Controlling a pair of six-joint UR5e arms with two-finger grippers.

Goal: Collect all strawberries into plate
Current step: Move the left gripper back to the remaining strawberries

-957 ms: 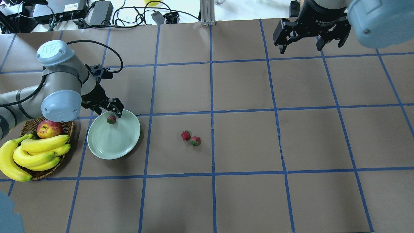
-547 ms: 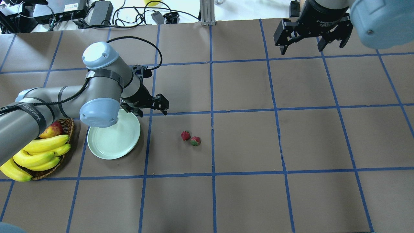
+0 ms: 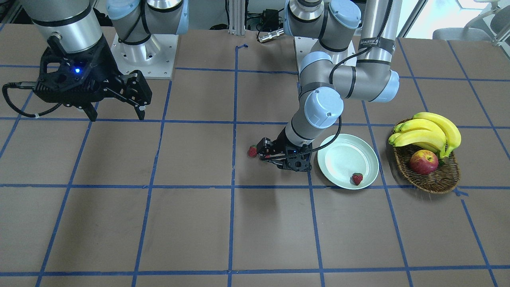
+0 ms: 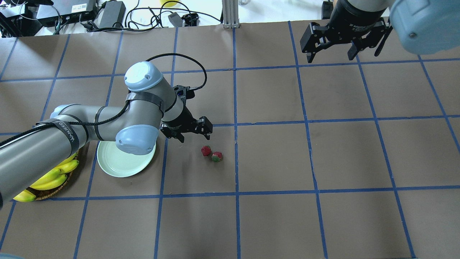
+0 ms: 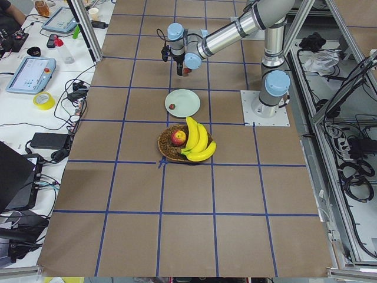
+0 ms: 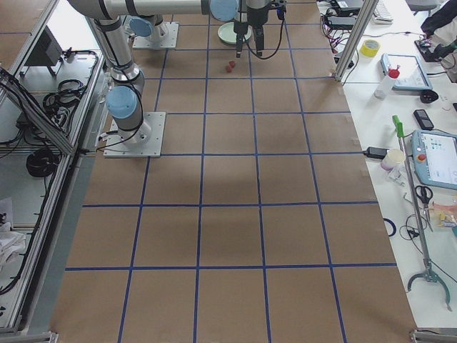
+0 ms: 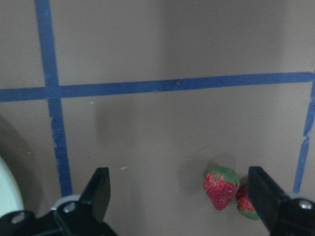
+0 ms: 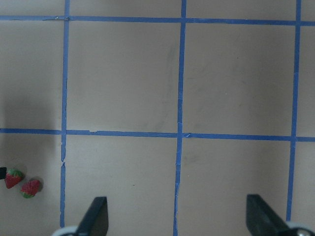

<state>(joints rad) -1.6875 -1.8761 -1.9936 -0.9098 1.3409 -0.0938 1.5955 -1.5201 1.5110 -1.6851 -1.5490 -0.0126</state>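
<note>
One strawberry (image 3: pixel 357 178) lies in the pale green plate (image 3: pixel 332 159), near its rim. Two more strawberries (image 4: pixel 205 150) (image 4: pixel 217 156) lie side by side on the brown table right of the plate (image 4: pixel 118 165). In the left wrist view they (image 7: pixel 221 187) (image 7: pixel 246 202) sit low and right between the fingers. My left gripper (image 4: pixel 195 136) is open and empty, hovering just beyond the pair. My right gripper (image 4: pixel 343 53) is open and empty, high over the far right of the table. In the overhead view my left arm hides the plate's strawberry.
A wicker basket (image 3: pixel 428 181) with bananas (image 3: pixel 428 129) and a red-yellow apple (image 3: pixel 423 162) stands beside the plate, on the side away from the two loose strawberries. Blue tape lines grid the table. Cables and power bricks (image 4: pixel 111 14) lie past the far edge.
My left arm has swung right, from over the plate to near the two loose strawberries, leaving one strawberry in the plate. Its gripper stays open. The right gripper has barely moved.
</note>
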